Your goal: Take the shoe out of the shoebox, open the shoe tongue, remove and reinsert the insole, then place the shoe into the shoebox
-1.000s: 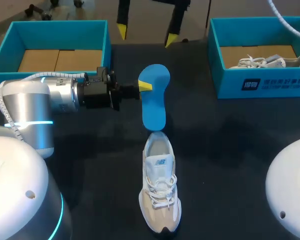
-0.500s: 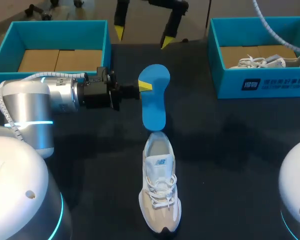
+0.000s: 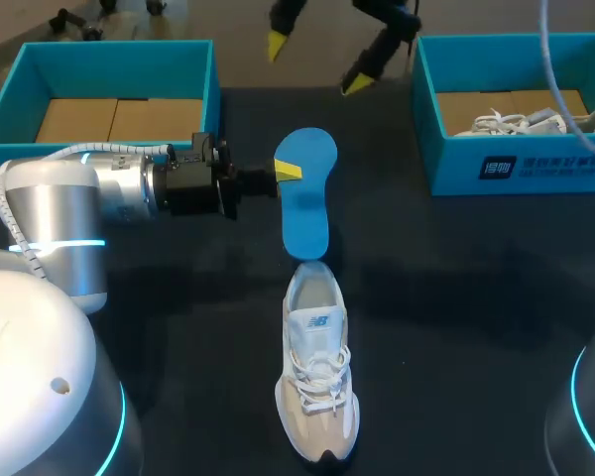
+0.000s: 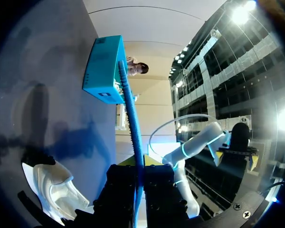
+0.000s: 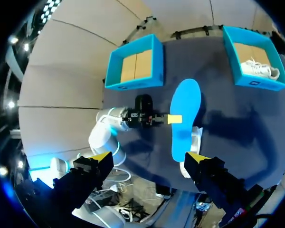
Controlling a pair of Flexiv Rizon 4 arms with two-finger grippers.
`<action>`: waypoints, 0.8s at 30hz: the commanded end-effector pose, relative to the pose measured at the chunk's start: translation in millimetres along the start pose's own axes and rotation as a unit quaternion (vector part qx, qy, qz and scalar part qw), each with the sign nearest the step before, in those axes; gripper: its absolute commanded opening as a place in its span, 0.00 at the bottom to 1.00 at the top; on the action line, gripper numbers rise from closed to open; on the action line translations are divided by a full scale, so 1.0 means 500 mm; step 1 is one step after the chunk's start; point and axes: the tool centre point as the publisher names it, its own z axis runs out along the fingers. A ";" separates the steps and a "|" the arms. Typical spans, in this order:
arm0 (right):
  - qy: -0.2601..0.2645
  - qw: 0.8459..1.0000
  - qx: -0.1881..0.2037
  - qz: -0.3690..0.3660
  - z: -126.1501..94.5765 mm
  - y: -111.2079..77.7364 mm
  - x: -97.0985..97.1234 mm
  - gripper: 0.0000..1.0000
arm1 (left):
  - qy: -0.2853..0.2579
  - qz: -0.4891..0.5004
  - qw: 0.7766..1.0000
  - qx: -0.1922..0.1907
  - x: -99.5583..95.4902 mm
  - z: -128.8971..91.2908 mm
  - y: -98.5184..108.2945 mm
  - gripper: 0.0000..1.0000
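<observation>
My left gripper point(image 3: 286, 172) comes in from the left and is shut on the edge of a blue insole point(image 3: 305, 193), holding it above the table with its lower end over the shoe's heel opening. In the left wrist view the insole point(image 4: 133, 128) runs edge-on between the fingers. The white and beige shoe point(image 3: 317, 372) lies on the dark table below it, toe toward the front edge. Over the table's far edge hangs my right gripper point(image 3: 316, 62), open and empty. Its wrist view looks down on the insole point(image 5: 184, 118) from high above, past the gripper point(image 5: 148, 156).
A teal shoebox point(image 3: 119, 48) with a bare cardboard floor stands at the back left. A second teal shoebox point(image 3: 456, 164) at the back right holds another white shoe point(image 3: 531, 121).
My right gripper has swung to the right and turned above the table's far edge. The left arm, the insole and the shoe have not moved.
</observation>
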 end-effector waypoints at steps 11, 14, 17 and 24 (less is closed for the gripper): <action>0.284 0.959 -0.008 0.002 0.026 -0.005 -0.055 1.00 | -0.001 0.000 1.000 0.001 0.001 0.000 0.002 0.00; 0.311 0.950 -0.010 0.002 0.037 -0.006 -0.066 1.00 | -0.001 0.000 1.000 0.001 0.001 0.000 0.002 0.00; 0.340 0.940 -0.014 -0.003 0.050 -0.005 -0.075 1.00 | -0.001 0.000 1.000 0.001 0.001 0.000 0.002 0.00; 0.387 0.922 -0.019 -0.004 0.070 -0.002 -0.094 1.00 | -0.001 0.000 1.000 0.001 0.001 0.000 0.002 0.00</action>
